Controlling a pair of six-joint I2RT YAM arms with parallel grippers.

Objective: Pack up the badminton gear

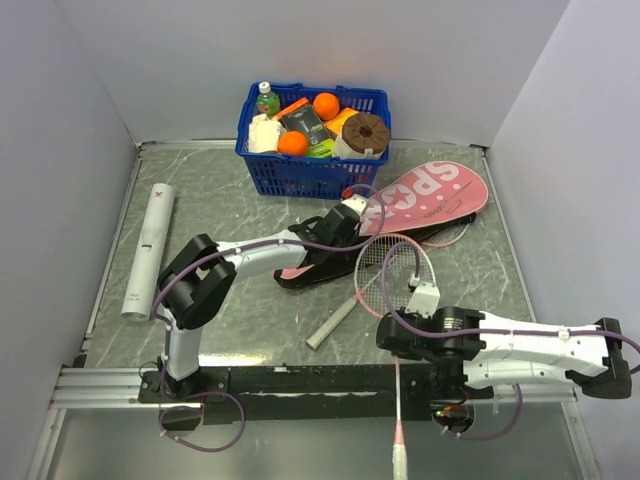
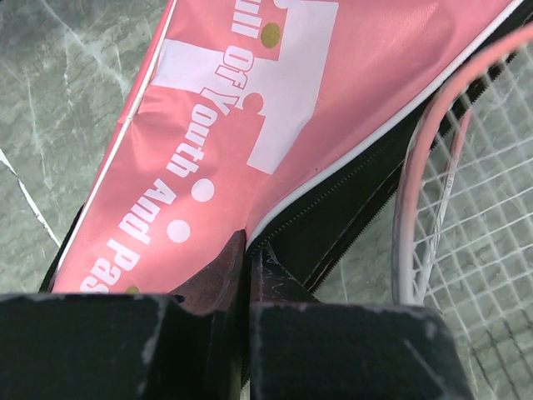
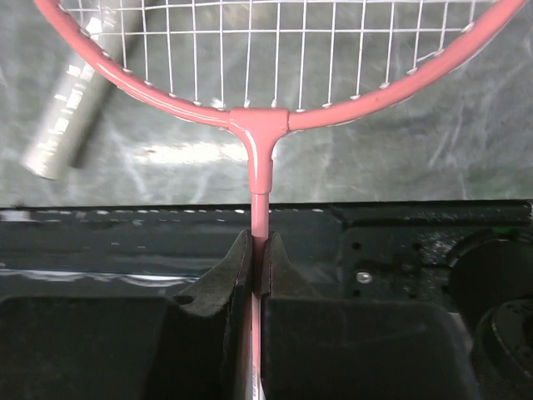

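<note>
The pink "SPORT" cover point(image 1: 432, 193) lies at the centre right, its black-edged narrow end point(image 1: 305, 268) toward the left. My left gripper point(image 1: 350, 213) is shut on the cover's black zipper edge point(image 2: 287, 218), with the pink fabric point(image 2: 250, 108) just ahead. My right gripper point(image 1: 394, 334) is shut on the pink shaft point(image 3: 258, 187) of a racket. Its head point(image 1: 396, 268) is held up above the table and its white-pink handle point(image 1: 400, 458) sticks out past the near edge. A second racket's white handle point(image 1: 331, 324) lies beside it. The long white tube point(image 1: 148, 250) lies at the left. No shuttlecocks show.
A blue basket point(image 1: 300, 172) of groceries stands at the back, just behind the cover. Grey walls close in the table on the left, back and right. The black base rail point(image 1: 300, 380) runs along the near edge. The second racket's handle shows blurred in the right wrist view point(image 3: 67, 125).
</note>
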